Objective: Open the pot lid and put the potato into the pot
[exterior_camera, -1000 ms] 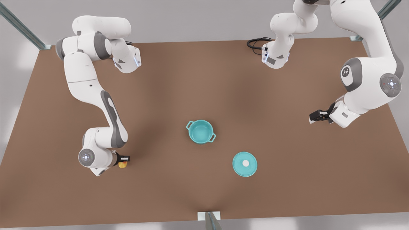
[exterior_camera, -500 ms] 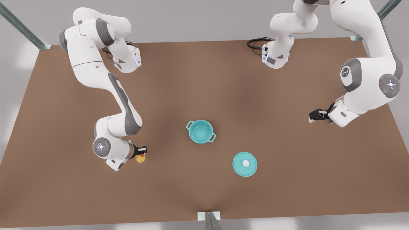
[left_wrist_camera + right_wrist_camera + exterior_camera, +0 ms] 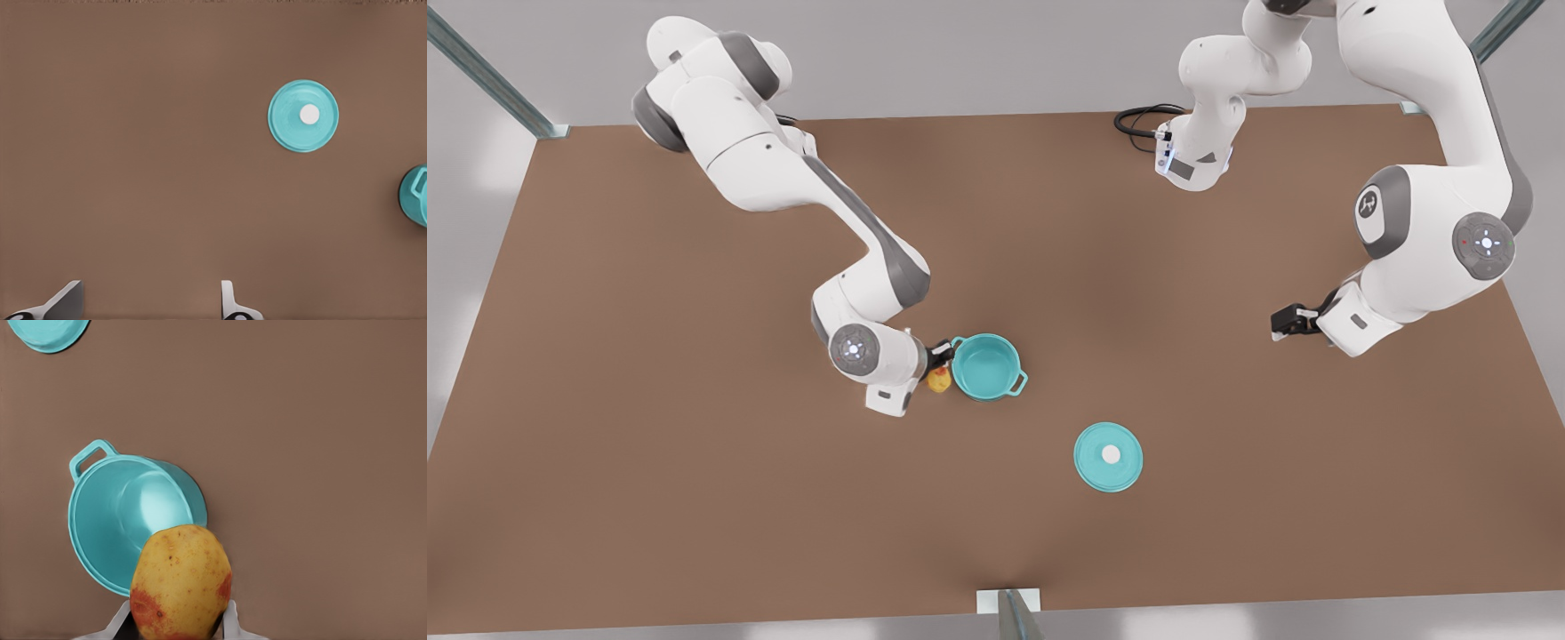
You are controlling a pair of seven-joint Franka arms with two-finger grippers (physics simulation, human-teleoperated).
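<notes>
The teal pot (image 3: 985, 366) stands uncovered near the table's middle, its inside bare. Its flat teal pot lid (image 3: 1108, 456) with a white knob lies on the table toward the front view's lower right. My right gripper (image 3: 938, 360) is shut on the yellow potato (image 3: 938, 381) just beside the pot's rim, on the front view's left. In the right wrist view the potato (image 3: 181, 580) hangs between the fingers, partly over the pot (image 3: 127, 520). My left gripper (image 3: 1285, 322) waits open at the front view's right; its wrist view shows the lid (image 3: 303, 116) and the pot's edge (image 3: 417, 197).
The brown table (image 3: 694, 498) stretches wide around the pot and lid. A black cable (image 3: 1138, 120) lies at the far edge by an arm's base. A metal post (image 3: 1009, 613) stands at the near edge.
My right gripper has carried the potato from the front view's lower left across the table to the pot's rim. The left gripper shifted slightly toward the middle.
</notes>
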